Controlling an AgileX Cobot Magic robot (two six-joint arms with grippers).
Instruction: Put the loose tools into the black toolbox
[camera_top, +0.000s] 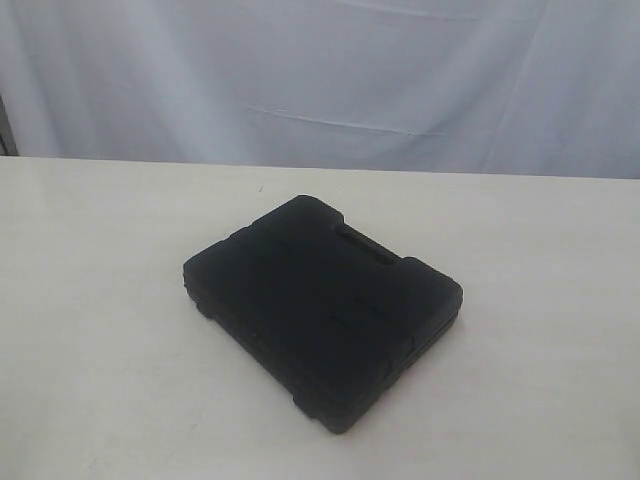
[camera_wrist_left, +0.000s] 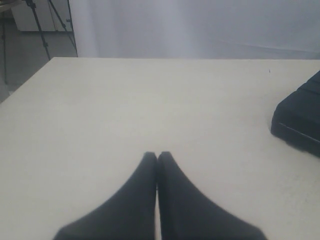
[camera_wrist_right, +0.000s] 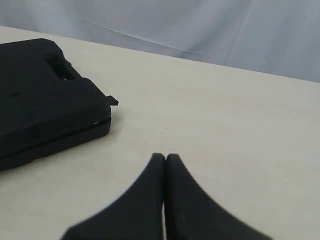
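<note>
The black toolbox (camera_top: 322, 310) lies closed and flat on the middle of the cream table, its handle slot on the far right side. One corner of the toolbox (camera_wrist_left: 300, 120) shows in the left wrist view, and the toolbox (camera_wrist_right: 45, 95) fills one side of the right wrist view. My left gripper (camera_wrist_left: 157, 156) is shut with nothing between its fingers, over bare table, apart from the case. My right gripper (camera_wrist_right: 165, 157) is shut and empty too, a short way from the case's corner. No loose tools show in any view. Neither gripper appears in the exterior view.
The cream table (camera_top: 100, 300) spreads wide on all sides of the case. A pale curtain (camera_top: 320, 70) hangs behind the table's far edge. A tripod (camera_wrist_left: 45, 25) stands beyond the table corner in the left wrist view.
</note>
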